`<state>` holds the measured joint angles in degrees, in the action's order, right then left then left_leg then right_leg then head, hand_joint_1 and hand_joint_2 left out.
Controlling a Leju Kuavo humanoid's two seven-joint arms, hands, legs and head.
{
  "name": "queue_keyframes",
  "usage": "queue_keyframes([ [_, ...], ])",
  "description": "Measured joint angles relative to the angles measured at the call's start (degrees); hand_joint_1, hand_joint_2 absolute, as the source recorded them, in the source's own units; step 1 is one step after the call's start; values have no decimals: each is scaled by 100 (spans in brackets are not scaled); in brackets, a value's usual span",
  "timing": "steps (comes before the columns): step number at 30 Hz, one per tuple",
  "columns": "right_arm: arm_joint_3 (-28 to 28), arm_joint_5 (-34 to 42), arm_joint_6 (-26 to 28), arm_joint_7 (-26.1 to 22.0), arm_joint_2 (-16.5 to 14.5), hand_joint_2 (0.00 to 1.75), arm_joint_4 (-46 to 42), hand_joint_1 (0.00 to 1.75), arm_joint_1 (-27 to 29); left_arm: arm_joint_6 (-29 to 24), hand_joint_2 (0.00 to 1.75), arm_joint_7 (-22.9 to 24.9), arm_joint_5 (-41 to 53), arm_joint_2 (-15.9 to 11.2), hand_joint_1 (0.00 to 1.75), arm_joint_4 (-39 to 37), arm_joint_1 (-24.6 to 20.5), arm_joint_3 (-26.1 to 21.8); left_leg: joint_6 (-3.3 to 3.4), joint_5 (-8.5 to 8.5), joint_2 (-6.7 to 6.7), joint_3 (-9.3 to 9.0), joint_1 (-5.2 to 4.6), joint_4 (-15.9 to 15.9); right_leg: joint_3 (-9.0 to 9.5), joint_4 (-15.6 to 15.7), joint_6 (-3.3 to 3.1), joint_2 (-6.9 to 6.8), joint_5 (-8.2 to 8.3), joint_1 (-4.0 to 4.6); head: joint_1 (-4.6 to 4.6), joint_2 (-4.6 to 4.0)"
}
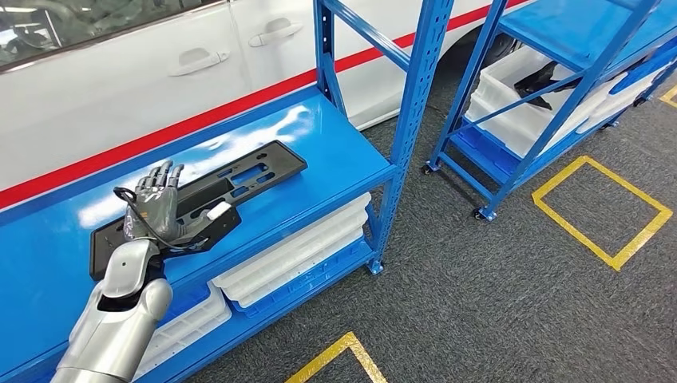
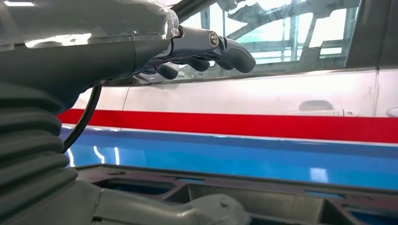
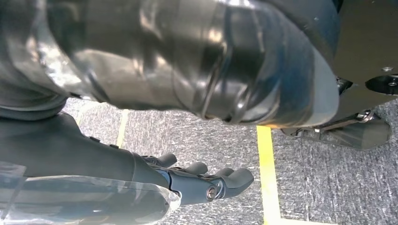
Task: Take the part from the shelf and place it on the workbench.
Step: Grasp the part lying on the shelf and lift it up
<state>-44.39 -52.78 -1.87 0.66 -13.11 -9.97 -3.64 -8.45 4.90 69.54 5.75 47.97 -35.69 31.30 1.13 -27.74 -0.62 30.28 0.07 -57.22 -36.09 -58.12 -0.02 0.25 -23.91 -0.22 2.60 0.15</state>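
The left hand [image 1: 157, 201] hovers with fingers spread over the flat black part [image 1: 239, 177] on the blue shelf [image 1: 335, 136] — a shallow one-sided grasp could, I judge, let it tip and slip.

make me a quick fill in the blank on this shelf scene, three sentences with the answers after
1. The black part lies flat on a shelf painted ____.
2. The ____ hand hovers over the part with its fingers spread.
3. The stripe along the white car behind the shelf is ____.

Missing words: blue; left; red
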Motion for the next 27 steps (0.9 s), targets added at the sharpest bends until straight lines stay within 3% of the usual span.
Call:
queue_keyframes([
  [11, 0, -35, -9, 0, 0, 0, 0, 0, 1, 29, 175, -128, -77, -3, 0, -301, 1, 0, -29, 4, 1, -15, -1, -6, 24, -1, 1, -4, 4, -15, 1, 0],
  [27, 0, -192, -24, -2, 2, 0, 0, 0, 3, -622, 175, -370, 81, -219, 0, -1207, -124, 0, -28, 1, 2, -15, -8, -15, 32, -1, 5, -5, 6, -19, 1, 0],
])
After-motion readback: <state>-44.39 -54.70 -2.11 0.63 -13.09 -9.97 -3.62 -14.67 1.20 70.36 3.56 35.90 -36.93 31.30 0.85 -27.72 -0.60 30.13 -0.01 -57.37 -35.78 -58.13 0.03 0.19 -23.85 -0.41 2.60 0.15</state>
